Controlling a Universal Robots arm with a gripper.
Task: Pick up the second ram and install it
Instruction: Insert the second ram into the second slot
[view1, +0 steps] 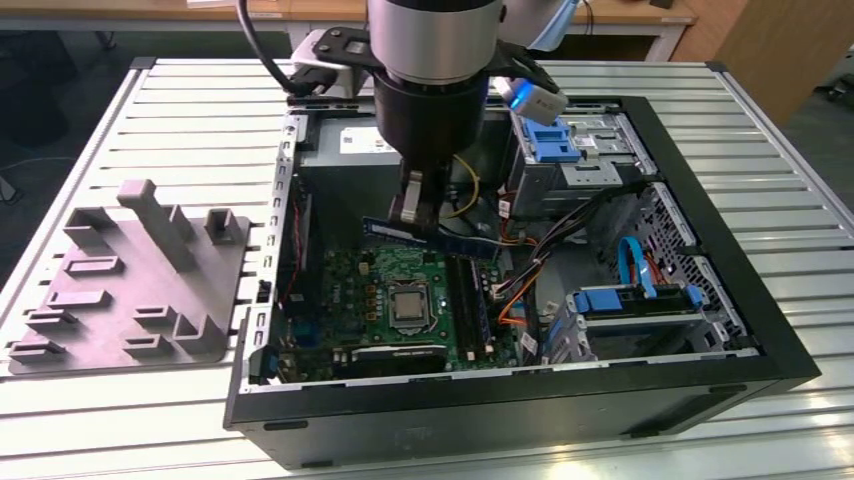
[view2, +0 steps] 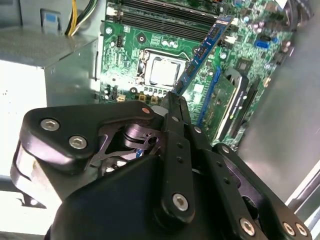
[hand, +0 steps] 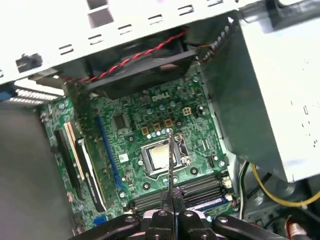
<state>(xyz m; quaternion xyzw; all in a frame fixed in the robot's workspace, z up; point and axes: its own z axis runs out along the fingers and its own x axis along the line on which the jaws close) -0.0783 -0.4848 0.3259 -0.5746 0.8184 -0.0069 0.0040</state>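
the gripper (view1: 412, 222) jaws closed tight on the second ram (view1: 463, 243) above the motherboard (view1: 378, 272).

Inside the open computer case (view1: 467, 415), the gripper (view1: 411, 224) holds the second ram (view1: 461, 243) above the motherboard (view1: 363, 290).

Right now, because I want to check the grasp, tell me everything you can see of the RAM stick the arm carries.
The long, narrow blue-green circuit-board stick is flat and rigid-looking, with dark chips along its face. The black end effector is shut on it off-centre, holding it on edge, roughly level, above the green motherboard, apparently touching nothing else.
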